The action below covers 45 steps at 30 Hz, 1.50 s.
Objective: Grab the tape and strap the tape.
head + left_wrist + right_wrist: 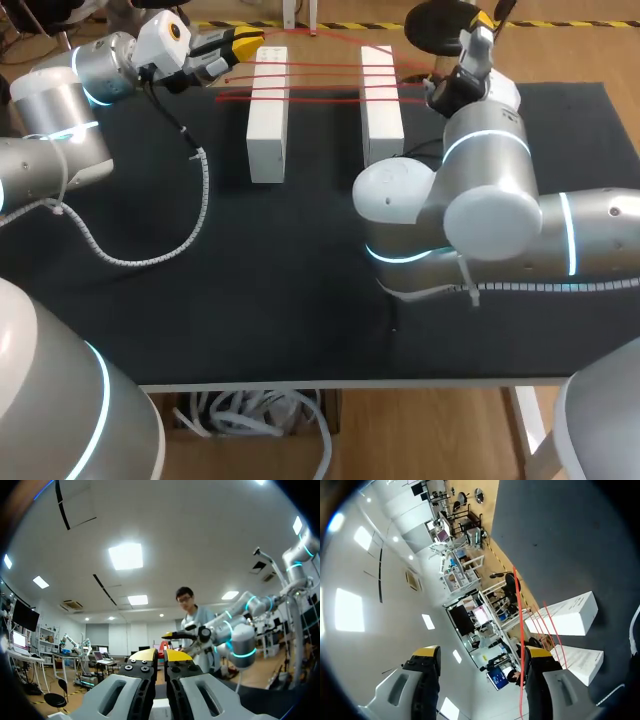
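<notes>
Between the left block (268, 115) and the right block (381, 105) the bench (300, 290) lies open to me, though red tape strands (320, 80) cross its far half, seemingly taut. My right arm (480, 190) crowds the right block's near end; a coiled cable (203, 195) loops beside the left block.

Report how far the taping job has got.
Done: red tape already spans the left white block and right white block in several strands. In hand: the left gripper has its fingers shut on the tape beside the left block; the right gripper is open, a strand passing beside one finger. Left: probably finishing and securing the strap.
</notes>
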{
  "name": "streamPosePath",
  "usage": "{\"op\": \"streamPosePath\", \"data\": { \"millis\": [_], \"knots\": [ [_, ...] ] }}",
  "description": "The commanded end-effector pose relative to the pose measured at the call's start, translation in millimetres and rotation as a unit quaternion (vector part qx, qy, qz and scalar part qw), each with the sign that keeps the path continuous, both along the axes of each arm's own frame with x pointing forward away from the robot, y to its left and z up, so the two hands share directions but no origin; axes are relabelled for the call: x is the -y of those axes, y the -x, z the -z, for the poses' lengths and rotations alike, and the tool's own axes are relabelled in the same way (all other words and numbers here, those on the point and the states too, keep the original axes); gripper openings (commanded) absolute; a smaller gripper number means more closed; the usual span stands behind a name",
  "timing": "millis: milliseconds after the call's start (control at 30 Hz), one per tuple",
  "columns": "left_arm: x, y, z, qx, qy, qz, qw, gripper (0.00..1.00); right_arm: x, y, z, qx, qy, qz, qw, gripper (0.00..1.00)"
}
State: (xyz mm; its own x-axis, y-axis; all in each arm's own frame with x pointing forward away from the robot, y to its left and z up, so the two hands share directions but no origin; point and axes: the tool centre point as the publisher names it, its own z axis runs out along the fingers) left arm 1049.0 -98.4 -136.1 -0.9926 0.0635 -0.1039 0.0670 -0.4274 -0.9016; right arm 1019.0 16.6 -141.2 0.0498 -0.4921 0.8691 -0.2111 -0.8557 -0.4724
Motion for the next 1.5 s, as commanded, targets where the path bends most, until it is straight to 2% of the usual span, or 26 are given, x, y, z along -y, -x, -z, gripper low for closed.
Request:
{"op": "streamPosePath", "data": {
  "millis": [33, 400, 467, 700, 1033, 1100, 1233, 1267, 1500],
  "knots": [
    [0.3, -0.1, 0.2, 0.0, 0.0, 0.0, 1.0, 0.0, 2.0, 2.4, -3.9, -0.005, 0.0, -0.005, 1.0, 0.45],
    [0.3, -0.1, 0.2, 0.0, 0.0, 0.0, 1.0, 0.0, 5.3, 6.3, -1.6, -0.009, 0.004, -0.004, 1.0, 0.29],
    [0.3, -0.1, 0.2, 0.0, 0.0, 0.0, 1.0, 0.0, 6.5, 7.2, -1.3, -0.011, 0.005, -0.003, 1.0, 0.29],
    [0.3, -0.1, 0.2, 0.0, 0.0, 0.0, 1.0, 0.0, 10.1, 12.6, 1.8, -0.016, 0.009, -0.005, 1.0, 0.38],
    [0.3, -0.1, 0.2, 0.0, 0.0, 0.0, 1.0, 0.0, 8.0, 16.4, 3.2, -0.02, 0.011, -0.01, 1.0, 0.35],
    [0.3, -0.1, 0.2, 0.0, 0.0, 0.0, 1.0, 0.0, 6.7, 15.5, 3.0, -0.02, 0.011, -0.01, 1.0, 0.32],
    [0.3, -0.1, 0.2, 0.0, 0.0, 0.0, 1.0, 0.0, 3.7, 11.1, 1.3, -0.016, 0.01, -0.01, 1.0, 0.03],
    [0.3, -0.1, 0.2, 0.0, 0.0, 0.0, 1.0, 0.0, 3.0, 9.5, 0.7, -0.013, 0.01, -0.01, 1.0, 0.0],
    [0.3, -0.1, 0.2, 0.0, 0.0, 0.0, 1.0, 0.0, 2.9, 4.3, -0.6, -0.007, 0.013, -0.007, 1.0, 0.0]
  ]
}}
